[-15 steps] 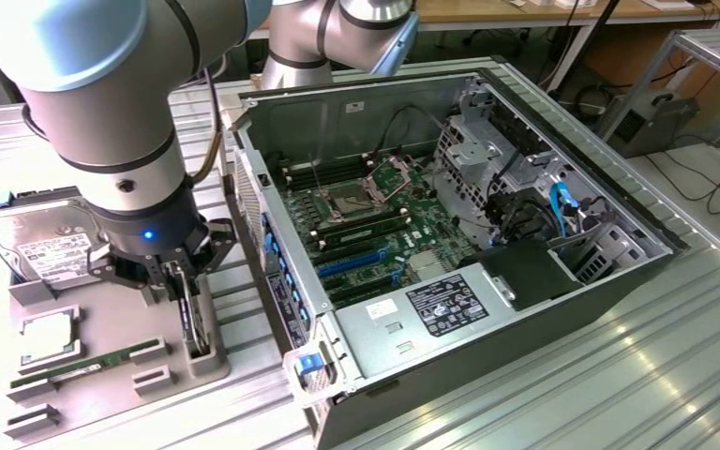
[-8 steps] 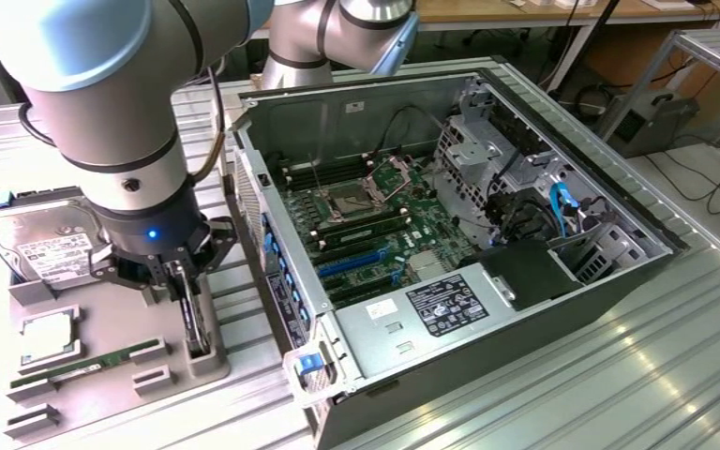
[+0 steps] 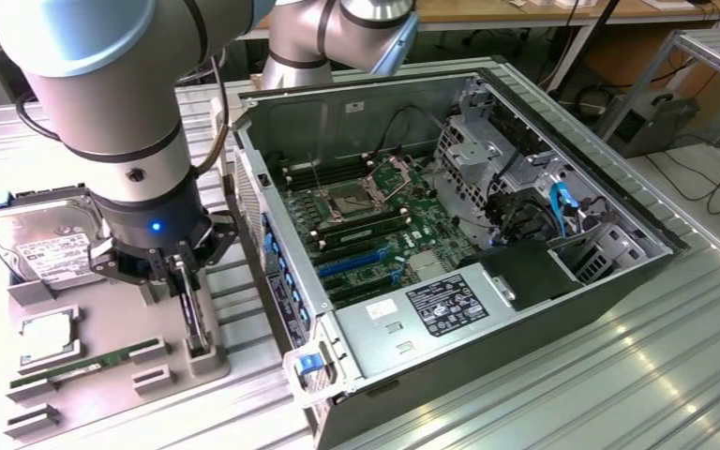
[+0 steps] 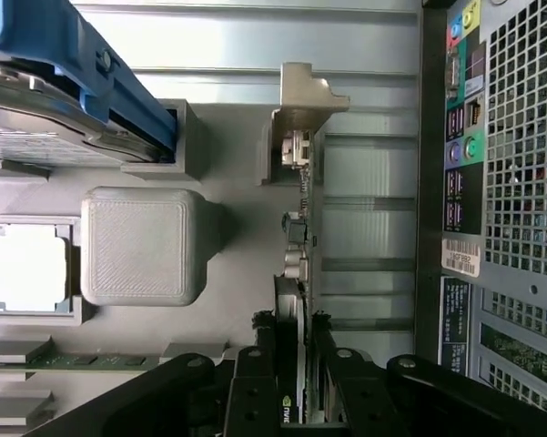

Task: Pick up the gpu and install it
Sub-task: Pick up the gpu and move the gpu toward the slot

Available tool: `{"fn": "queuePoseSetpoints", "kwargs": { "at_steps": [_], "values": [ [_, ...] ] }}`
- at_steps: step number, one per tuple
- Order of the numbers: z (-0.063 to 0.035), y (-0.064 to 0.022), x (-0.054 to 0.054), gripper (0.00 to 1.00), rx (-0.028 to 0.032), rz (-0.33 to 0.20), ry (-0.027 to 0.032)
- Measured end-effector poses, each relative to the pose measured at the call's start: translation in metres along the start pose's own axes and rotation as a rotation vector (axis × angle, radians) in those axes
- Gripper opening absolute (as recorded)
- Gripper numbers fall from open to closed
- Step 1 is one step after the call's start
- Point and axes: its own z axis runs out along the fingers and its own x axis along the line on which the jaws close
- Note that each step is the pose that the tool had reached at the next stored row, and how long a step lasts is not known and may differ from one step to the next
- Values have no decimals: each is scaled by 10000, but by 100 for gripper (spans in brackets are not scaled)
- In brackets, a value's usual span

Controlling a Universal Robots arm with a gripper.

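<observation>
The gpu (image 4: 297,228) stands on its edge in the grey holder tray (image 3: 91,314), beside the open computer case (image 3: 373,112). The gripper (image 4: 293,341) holds it with narrow jaws, pressed on both sides. The card is seen edge-on, so its faces are hidden.

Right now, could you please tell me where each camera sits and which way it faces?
Exterior view: high off the arm, looking down on the open computer case and parts tray; the arm and gripper show.
Wrist view: on the wrist, looking down along the gripper at the gpu standing edge-on in the tray.
Shared: gripper, gpu, tray, hard drive, case.
</observation>
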Motion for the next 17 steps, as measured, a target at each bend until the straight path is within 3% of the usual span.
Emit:
{"fn": "queuePoseSetpoints", "kwargs": {
  "at_steps": [7,12,17],
  "values": [
    [-174,1,-24,26,-37,-82,4],
    [-322,-10,-50,26,-95,-87,5],
    [-558,-29,-85,26,-174,-89,4]
  ]
}}
